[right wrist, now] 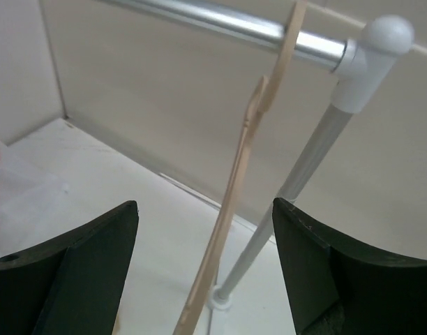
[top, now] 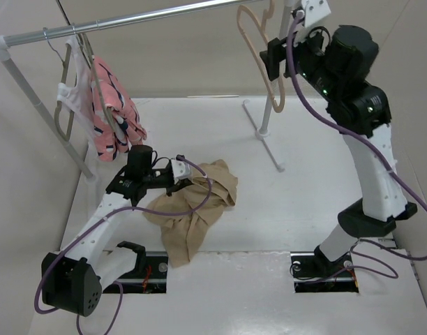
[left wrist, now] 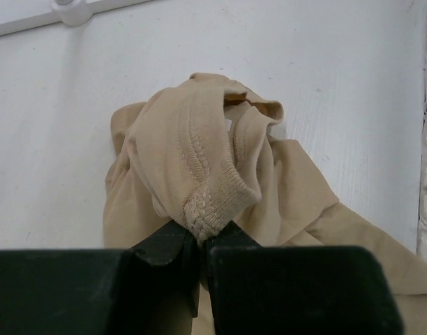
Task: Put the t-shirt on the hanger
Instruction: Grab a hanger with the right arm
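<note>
The tan t-shirt [top: 196,206] lies crumpled on the white table left of centre. My left gripper [top: 177,172] is shut on its ribbed collar [left wrist: 213,204], and the cloth bunches up from the pinched fold. The pale peach hanger [top: 259,52] hangs by its hook from the metal rail at the upper right. My right gripper [top: 275,59] is raised beside it, open and empty. In the right wrist view the hanger [right wrist: 234,202] runs edge-on between the two spread fingers [right wrist: 81,265] without touching them.
A metal clothes rail [top: 130,21] spans the back on white uprights [top: 266,115], with a foot bar on the table. At its left end grey hangers carry a pink patterned garment [top: 116,115] and a white one [top: 70,98]. The rail's post [right wrist: 304,167] stands just behind the hanger.
</note>
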